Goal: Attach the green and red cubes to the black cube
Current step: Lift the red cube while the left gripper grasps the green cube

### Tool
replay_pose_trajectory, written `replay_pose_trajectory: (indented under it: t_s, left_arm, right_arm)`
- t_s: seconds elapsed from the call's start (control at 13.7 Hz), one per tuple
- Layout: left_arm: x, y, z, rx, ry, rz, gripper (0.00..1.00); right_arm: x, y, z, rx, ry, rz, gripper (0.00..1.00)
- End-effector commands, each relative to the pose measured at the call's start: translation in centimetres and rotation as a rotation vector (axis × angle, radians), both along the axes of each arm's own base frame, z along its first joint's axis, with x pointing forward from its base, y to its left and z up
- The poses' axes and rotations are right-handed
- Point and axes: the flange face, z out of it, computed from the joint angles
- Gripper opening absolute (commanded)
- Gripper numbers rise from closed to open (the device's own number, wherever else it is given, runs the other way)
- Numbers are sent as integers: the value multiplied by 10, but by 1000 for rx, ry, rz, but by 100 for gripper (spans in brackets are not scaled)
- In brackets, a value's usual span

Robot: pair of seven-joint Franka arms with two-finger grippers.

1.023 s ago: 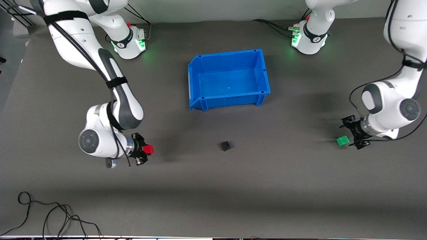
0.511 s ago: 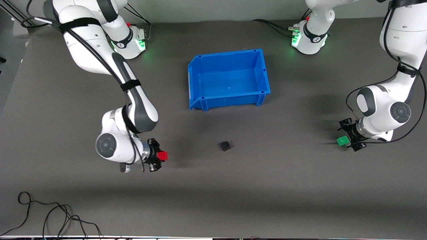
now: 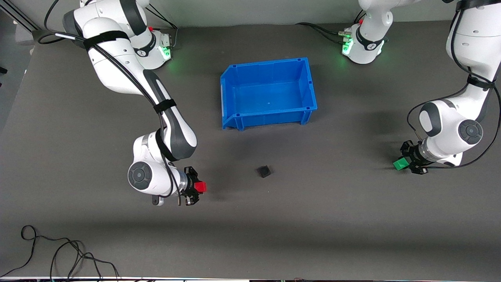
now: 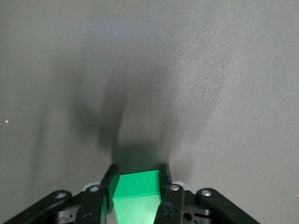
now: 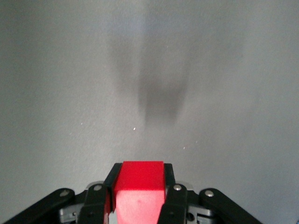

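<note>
The black cube (image 3: pixel 264 171) lies on the grey mat, nearer to the front camera than the blue bin. My right gripper (image 3: pixel 197 189) is shut on the red cube (image 3: pixel 200 187) over the mat, beside the black cube toward the right arm's end. In the right wrist view the red cube (image 5: pixel 139 189) sits squeezed between the black fingers. My left gripper (image 3: pixel 407 162) is shut on the green cube (image 3: pixel 399 164) low at the mat near the left arm's end. The green cube (image 4: pixel 137 196) fills the gap between the fingers in the left wrist view.
An empty blue bin (image 3: pixel 235 117) stands in the middle of the mat, farther from the front camera than the black cube. A loose black cable (image 3: pixel 58 254) curls near the front edge at the right arm's end.
My left gripper's fingers have shut on the green cube. My right arm has carried the red cube toward the black cube.
</note>
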Motion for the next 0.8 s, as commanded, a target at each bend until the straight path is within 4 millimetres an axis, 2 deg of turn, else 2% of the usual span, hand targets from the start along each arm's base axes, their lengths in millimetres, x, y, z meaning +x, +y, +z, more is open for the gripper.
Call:
replay_pose_trajectory:
  t_s: [0.0,0.15,0.22,0.44,0.51,0.73]
  left_arm:
    - [5,-14,16,14,-7,-17,0]
    - [16,-31,33,11,18,-50,0]
    - [24,-47,41,10,29,-76,0]
    - [34,-112,49,-1,41,-145,0]
    - [40,-129,53,-4,35,-114,0]
    - [50,-190,61,-20,65,-69,0]
  right_arm:
    - [7,29,12,50,-9,-69,17]
    - [5,51,4,76,-2,-90,17]
    - [4,56,-3,82,0,-88,17]
    - [0,88,-17,129,-48,-62,17]
    - [-8,109,-18,132,-60,-33,17]
    - [-20,153,-35,150,-108,12,17]
